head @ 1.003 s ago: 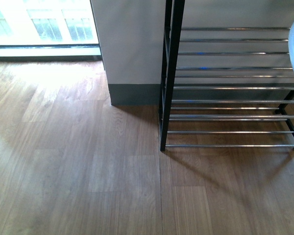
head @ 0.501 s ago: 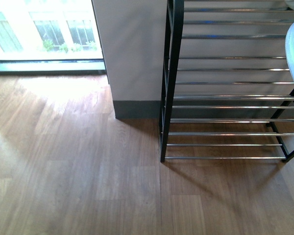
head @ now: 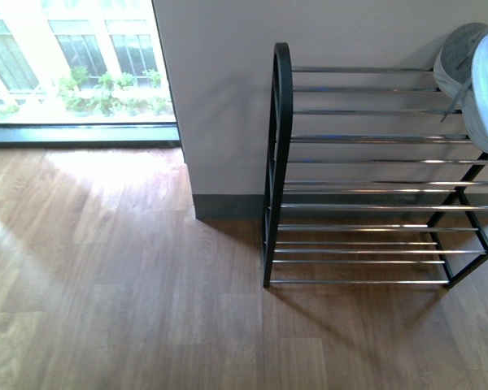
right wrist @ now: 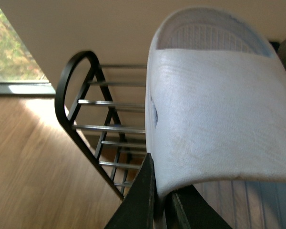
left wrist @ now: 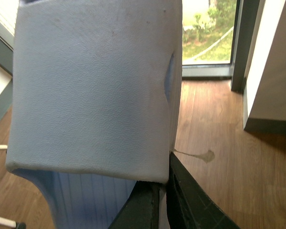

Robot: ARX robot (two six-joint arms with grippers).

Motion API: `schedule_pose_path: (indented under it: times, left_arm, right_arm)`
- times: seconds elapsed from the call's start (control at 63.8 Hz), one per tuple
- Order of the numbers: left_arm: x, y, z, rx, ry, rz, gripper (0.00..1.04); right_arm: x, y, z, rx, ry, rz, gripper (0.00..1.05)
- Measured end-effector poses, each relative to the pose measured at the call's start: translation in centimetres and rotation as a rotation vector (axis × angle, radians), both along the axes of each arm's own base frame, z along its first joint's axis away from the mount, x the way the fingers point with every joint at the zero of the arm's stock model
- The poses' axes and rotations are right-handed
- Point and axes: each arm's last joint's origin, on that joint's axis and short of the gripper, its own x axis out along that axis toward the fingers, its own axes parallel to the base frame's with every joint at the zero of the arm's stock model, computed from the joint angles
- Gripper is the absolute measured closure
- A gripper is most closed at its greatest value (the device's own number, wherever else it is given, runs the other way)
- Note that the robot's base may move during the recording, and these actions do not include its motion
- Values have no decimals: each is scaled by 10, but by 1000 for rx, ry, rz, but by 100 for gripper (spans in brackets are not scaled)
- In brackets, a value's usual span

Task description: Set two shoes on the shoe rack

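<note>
Wood-plank floor point(head: 130, 309), mid-brown, ran across the front view w/ a bright sun patch point(head: 106, 166) just below the window point(head: 73, 57). The window had a dark bottom frame point(head: 81, 134); green plants point(head: 106, 91) & a pale bldg showed outside. A plain light wall point(head: 220, 97) stood right of the glass, w/ a grey skirting strip point(head: 228, 205) at floor level. Left wrist view: small pale mark point(left wrist: 200, 156) on the planks nr the wall corner. Daylight came from the window side; floor further right was dimmer.

Front view looks down from the robot's body at floor point(head: 130, 309) and rack point(head: 278, 162), moderately near. Left wrist view sits close against a slide point(left wrist: 90, 90); right wrist view likewise, sharing the rack point(right wrist: 69, 90).
</note>
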Motion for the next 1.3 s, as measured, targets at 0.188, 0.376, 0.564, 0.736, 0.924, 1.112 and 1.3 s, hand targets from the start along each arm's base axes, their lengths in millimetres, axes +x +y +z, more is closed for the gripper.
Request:
schedule_pose_path:
  times: [0.188,0.376,0.564,0.736,0.924,1.112,1.3]
  left_arm:
    - [0,0,0,0,-2,1,103]
    - [0,0,0,0,-2,2,103]
    - [0,0,0,0,-2,0,103]
    - [0,0,0,0,-2,0,103]
    - [0,0,0,0,-2,0,103]
    - [0,0,0,0,-2,0,103]
    - [0,0,0,0,-2,0,103]
  right_arm:
    - [13,10,6,38,-159,162,103]
    - [74,56,-4,-9,5,182,103]
    - [132,86,-35,-84,122,111,103]
    - [174,92,-66,-161,157,15,103]
    - [205,88,-87,-210,179,-10,103]
    - [232,75,-108,-245,238,-45,103]
    - [239,67,-110,-258,230,-62,90]
